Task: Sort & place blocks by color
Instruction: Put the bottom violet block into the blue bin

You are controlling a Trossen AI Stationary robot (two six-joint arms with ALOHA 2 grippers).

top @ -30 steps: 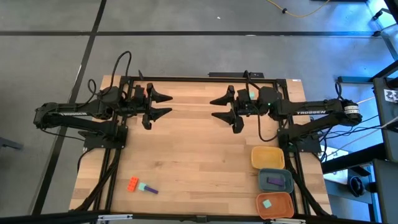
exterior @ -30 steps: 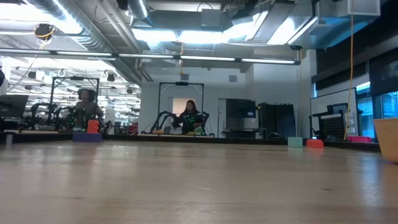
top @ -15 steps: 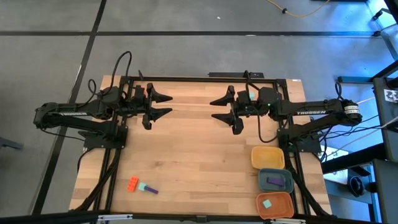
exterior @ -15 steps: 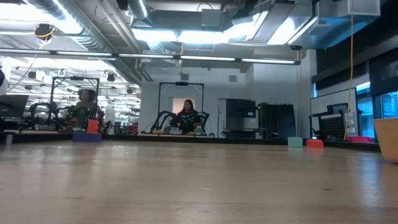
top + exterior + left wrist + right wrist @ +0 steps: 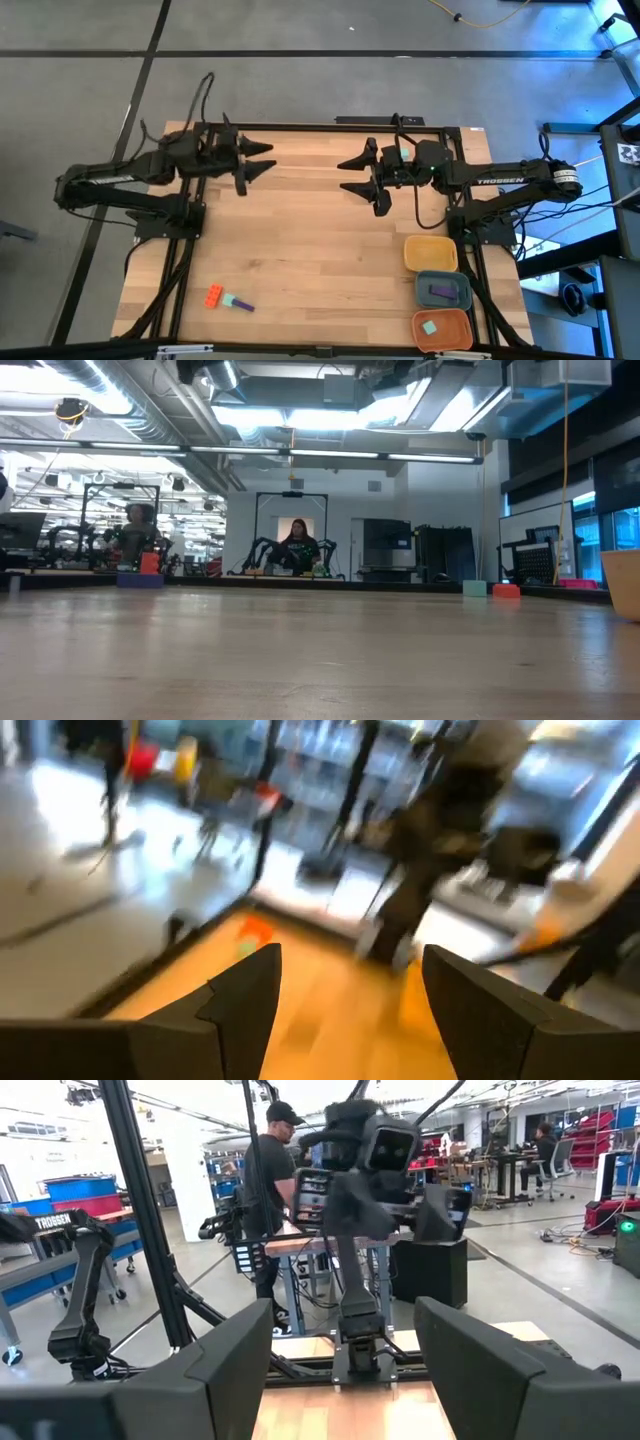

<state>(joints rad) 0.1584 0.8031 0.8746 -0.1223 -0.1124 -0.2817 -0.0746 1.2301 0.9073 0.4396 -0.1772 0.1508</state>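
Loose blocks point(image 5: 228, 299) at table's near-left corner. Left gripper point(image 5: 262, 161), spread, empty, is nearer; right gripper point(image 5: 350, 173), spread, waits far side.

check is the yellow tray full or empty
Empty: in the high view the yellow tray shows only its bare floor, no block inside.

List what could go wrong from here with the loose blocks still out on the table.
The orange-red block and the teal-and-purple bar lie touching, so closing on one may well knock the other away.

Both sit near the table's front-left edge, far from the trays at the right; a nudge could push them off.

The scene behind the left gripper, open, is blurred in its wrist view, so its aim may be poor.
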